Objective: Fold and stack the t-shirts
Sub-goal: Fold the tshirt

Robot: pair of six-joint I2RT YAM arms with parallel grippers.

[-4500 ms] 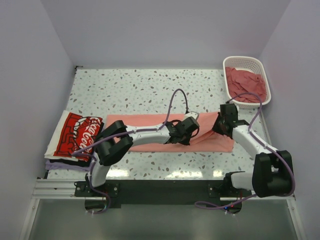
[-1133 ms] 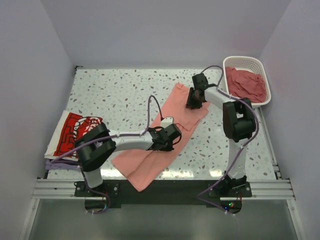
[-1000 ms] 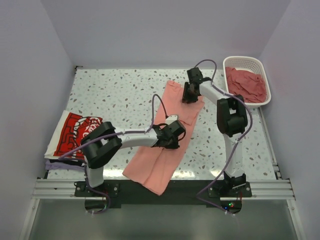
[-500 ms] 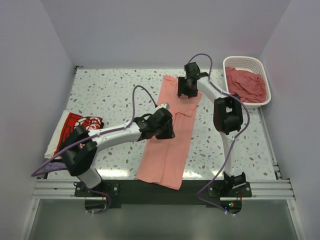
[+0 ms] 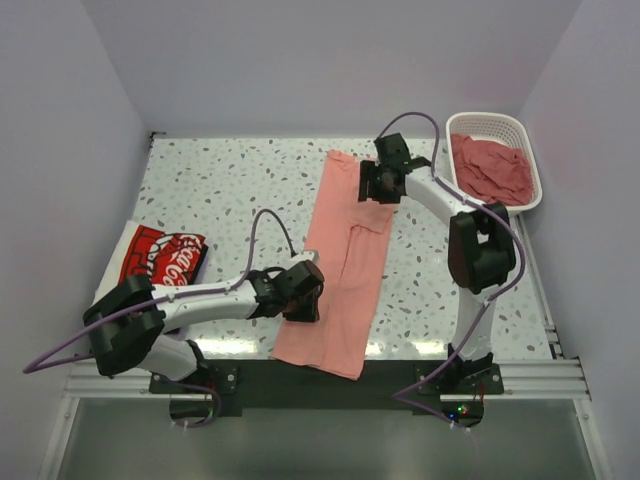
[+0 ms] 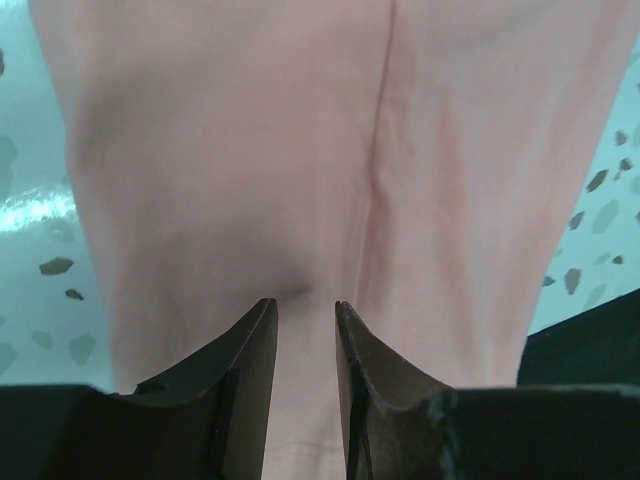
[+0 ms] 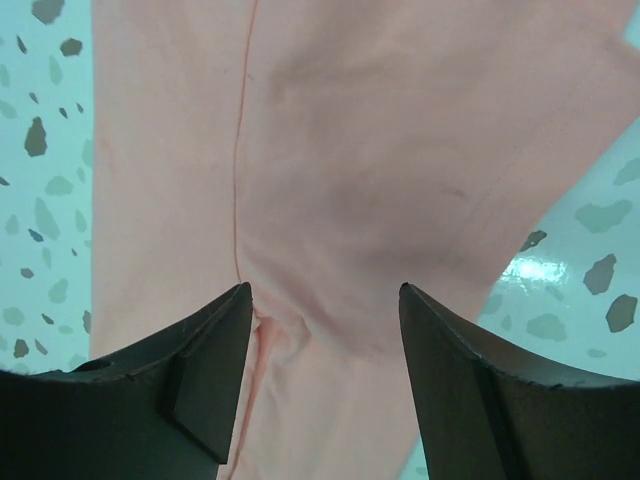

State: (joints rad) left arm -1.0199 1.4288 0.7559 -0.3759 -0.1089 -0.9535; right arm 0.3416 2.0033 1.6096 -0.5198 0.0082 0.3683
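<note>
Tee point(image 5: 345, 250) lay lengthwise near-to-far: left claw point(image 6: 305, 305), narrowly parted and seemingly empty, at its near end; right claw point(image 7: 325, 290), wide open, at the far end.

One t-shirt point(image 5: 345, 260) is laid down the middle of the counter point(image 5: 230, 190). A pile of t-shirts point(image 5: 150, 265) is set at the left edge. More t-shirts point(image 5: 492, 170) are kept in a basket point(image 5: 480, 121), upper right.
</note>
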